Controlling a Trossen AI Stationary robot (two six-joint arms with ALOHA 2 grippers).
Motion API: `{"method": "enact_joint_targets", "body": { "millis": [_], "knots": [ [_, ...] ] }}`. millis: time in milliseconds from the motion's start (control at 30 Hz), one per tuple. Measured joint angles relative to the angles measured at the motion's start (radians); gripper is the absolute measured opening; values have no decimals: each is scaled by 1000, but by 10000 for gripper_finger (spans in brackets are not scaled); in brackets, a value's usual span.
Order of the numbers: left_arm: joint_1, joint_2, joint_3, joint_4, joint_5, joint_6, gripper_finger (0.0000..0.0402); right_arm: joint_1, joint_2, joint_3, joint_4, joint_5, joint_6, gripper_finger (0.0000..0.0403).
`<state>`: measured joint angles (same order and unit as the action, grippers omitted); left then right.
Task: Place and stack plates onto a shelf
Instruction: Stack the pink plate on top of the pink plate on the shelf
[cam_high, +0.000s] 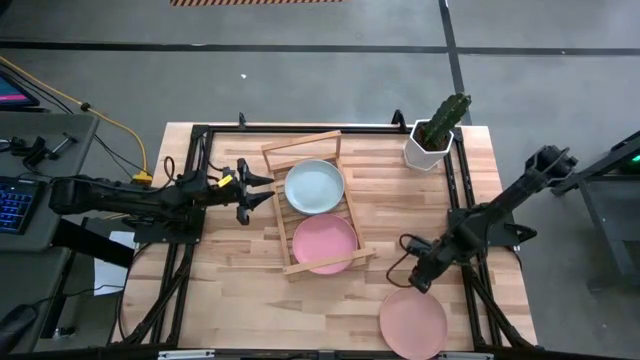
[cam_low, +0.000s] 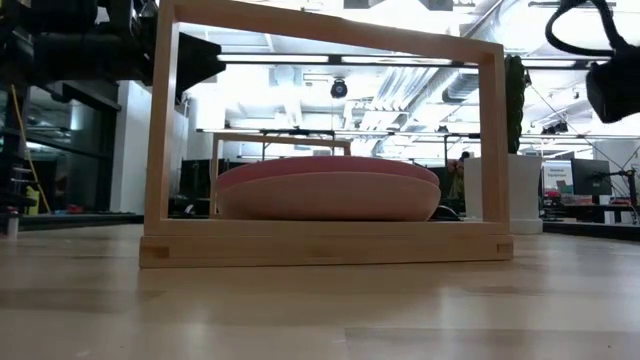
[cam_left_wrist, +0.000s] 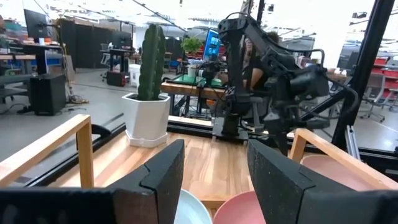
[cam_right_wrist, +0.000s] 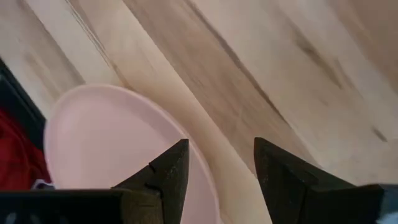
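Note:
The wooden shelf (cam_high: 283, 215) lies mid-table. A pale blue plate (cam_high: 314, 187) rests on its far half and a pink plate (cam_high: 324, 243) on its near half; the low view shows that pink plate (cam_low: 330, 195) inside the frame (cam_low: 320, 245). A second pink plate (cam_high: 412, 322) lies flat at the table's near right edge. My right gripper (cam_high: 418, 280) hangs open above its far rim, pointing down; in the right wrist view the fingers (cam_right_wrist: 217, 168) stand over the plate's rim (cam_right_wrist: 118, 155), clear of it. My left gripper (cam_high: 266, 190) is open and level at the shelf's left rail.
A white pot with a cactus (cam_high: 436, 135) stands at the far right corner, also in the left wrist view (cam_left_wrist: 146, 118). Black frame rails (cam_high: 186, 200) run along the table's edges. Bare wood lies between the shelf and the right arm (cam_high: 400, 215).

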<state>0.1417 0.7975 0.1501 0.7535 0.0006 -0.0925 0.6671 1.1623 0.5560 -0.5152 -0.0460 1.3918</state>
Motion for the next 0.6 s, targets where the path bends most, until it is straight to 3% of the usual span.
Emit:
{"method": "enact_joint_targets", "body": {
  "millis": [600],
  "knots": [
    [0, 0, 0, -8, -4, 18, 166, 15, 198, 0, 126, -137, -31, 162]
  ]
}}
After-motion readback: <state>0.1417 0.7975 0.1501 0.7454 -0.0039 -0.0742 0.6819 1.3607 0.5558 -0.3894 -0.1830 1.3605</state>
